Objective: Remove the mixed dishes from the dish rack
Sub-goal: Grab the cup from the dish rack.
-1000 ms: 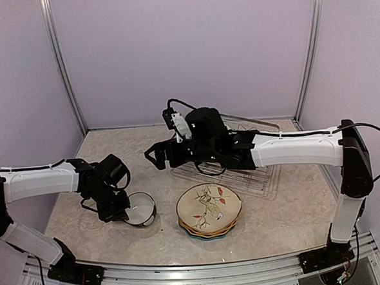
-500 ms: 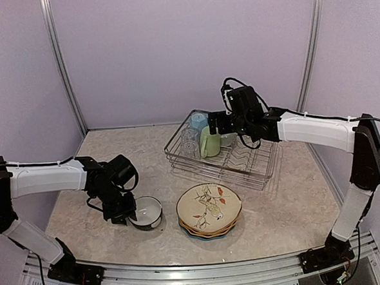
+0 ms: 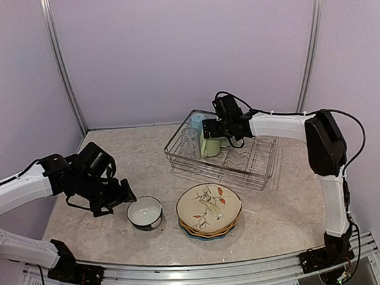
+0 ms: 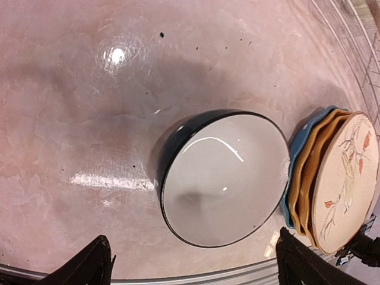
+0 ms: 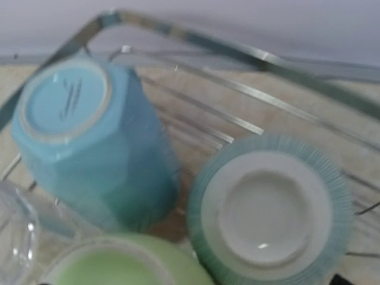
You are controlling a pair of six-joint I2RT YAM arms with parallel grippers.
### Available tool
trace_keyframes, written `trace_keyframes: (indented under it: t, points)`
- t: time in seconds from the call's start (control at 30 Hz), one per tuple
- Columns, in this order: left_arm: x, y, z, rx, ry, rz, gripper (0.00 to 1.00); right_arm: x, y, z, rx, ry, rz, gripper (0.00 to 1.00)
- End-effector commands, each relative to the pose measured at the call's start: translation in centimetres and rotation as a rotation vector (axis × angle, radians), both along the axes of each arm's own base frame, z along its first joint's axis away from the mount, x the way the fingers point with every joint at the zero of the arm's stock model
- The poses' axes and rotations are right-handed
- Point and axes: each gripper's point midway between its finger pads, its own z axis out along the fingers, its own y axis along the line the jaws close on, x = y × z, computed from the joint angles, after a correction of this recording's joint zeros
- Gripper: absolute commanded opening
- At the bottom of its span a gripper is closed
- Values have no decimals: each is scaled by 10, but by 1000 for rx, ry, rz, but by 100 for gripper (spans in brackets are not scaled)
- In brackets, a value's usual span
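The bowl (image 4: 222,178) sits near the near edge of the worktop (image 3: 279,221), left of centre. It is upright with its mouth up, and being round it has no long axis to speak of. The left gripper (image 3: 123,193) hangs over it, wide open and holding nothing. In the wrist view its fingers (image 4: 89,267) stand either side of the bowl, clear of the rim. The plates (image 3: 209,209) lie flat in a stack just beside the bowl, toward the middle of the near edge, with the bird-print one on top. The risk here, as I judge it, is that a low or sideways pull-away could catch the rim with a finger and shove the bowl into the stack.

Toward the far edge, right of centre, the rack (image 3: 256,171) lies with its long axis running left to right, its right end turned a little nearer. The right gripper (image 3: 208,130) hovers over the rack's far-left corner, open, with nothing in it. Below it the blue mug (image 5: 89,136) is base up and leaning, its axis tilted. The teal dish (image 5: 273,214) beside it is foot up. The green mug (image 5: 119,270) and a glass (image 5: 15,237) crowd in close — which way the green mug faces I cannot tell.

The pieces are packed almost touching, so open fingers coming down on one could knock a neighbour, and the glass would be the worst to hit. A glazed, inverted mug may slip in a pinch, and a rim could snag the wires and drag the rack.
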Motion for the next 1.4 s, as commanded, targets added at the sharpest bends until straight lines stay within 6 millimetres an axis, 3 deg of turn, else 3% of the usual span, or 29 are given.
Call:
trace_keyframes:
  t: [0.0, 0.07, 0.33, 0.53, 0.73, 0.93, 1.13, 1.37]
  points:
    - [3, 8, 27, -12, -112, -23, 95, 0, 17, -7, 13, 28, 52, 100]
    - [4, 7, 37, -33, -146, -32, 99, 1, 22, -12, 9, 39, 66, 100]
    - [12, 9, 71, -84, -292, -43, 99, 0, 30, -27, 13, 68, 90, 94]
    - [17, 7, 101, -137, -399, -59, 99, -3, 40, -45, -18, 100, 113, 98]
    - [19, 3, 103, -147, -393, -62, 99, 0, 40, -51, -35, 109, 107, 97]
    - [18, 4, 105, -150, -386, -49, 99, 0, 40, -52, -29, 105, 107, 86]
    - [16, 6, 109, -155, -382, -30, 99, 2, 43, -28, -12, 50, 126, 67]
    - [18, 1, 106, -183, -355, -4, 99, -7, 32, 32, 62, -85, 116, 41]
